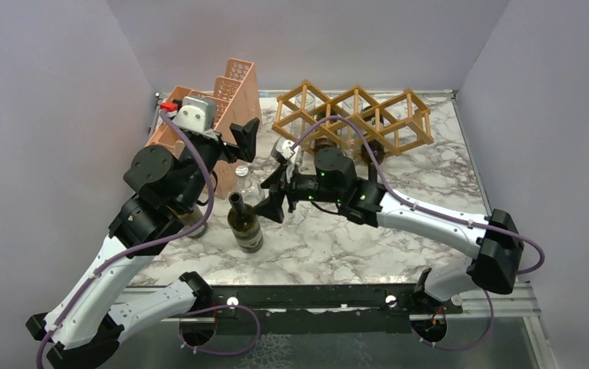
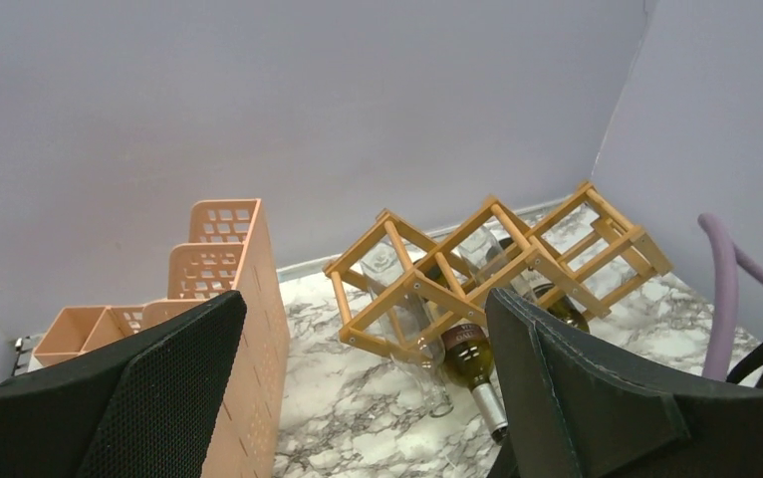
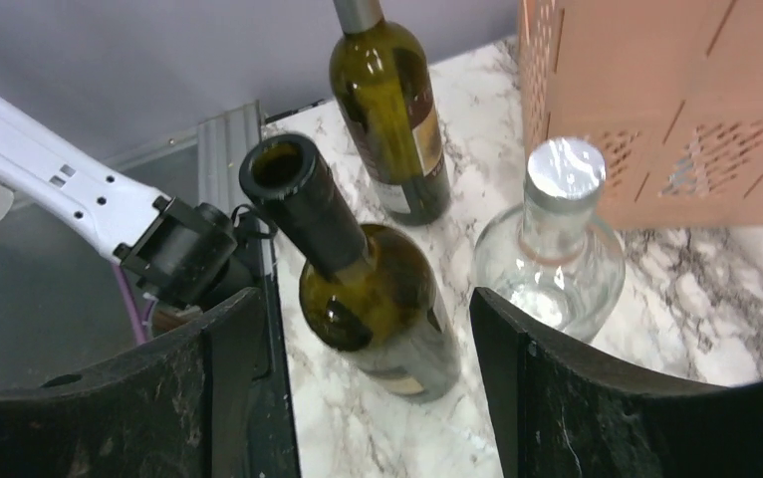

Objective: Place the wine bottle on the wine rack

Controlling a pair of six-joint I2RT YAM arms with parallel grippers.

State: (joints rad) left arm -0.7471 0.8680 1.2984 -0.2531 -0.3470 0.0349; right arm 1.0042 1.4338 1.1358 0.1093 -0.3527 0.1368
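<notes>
A dark green wine bottle (image 1: 246, 227) (image 3: 382, 299) stands upright on the marble table, its mouth uncorked. My right gripper (image 1: 273, 201) (image 3: 363, 398) is open just to its right, the bottle's body ahead of the gap between the fingers and touching neither. The wooden wine rack (image 1: 357, 115) (image 2: 502, 264) stands at the back with two clear bottles (image 2: 412, 334) and two green bottles (image 2: 469, 357) lying in its lower openings. Raised beside the pink organizer, my left gripper (image 1: 245, 138) (image 2: 363, 398) is open and holds nothing.
The pink perforated organizer (image 1: 226, 104) (image 3: 676, 100) stands at the back left. A clear glass bottle with a silver cap (image 1: 247, 183) (image 3: 555, 249) stands close behind the wine bottle. Another green bottle (image 3: 387, 110) stands by the left arm. Purple walls close in three sides.
</notes>
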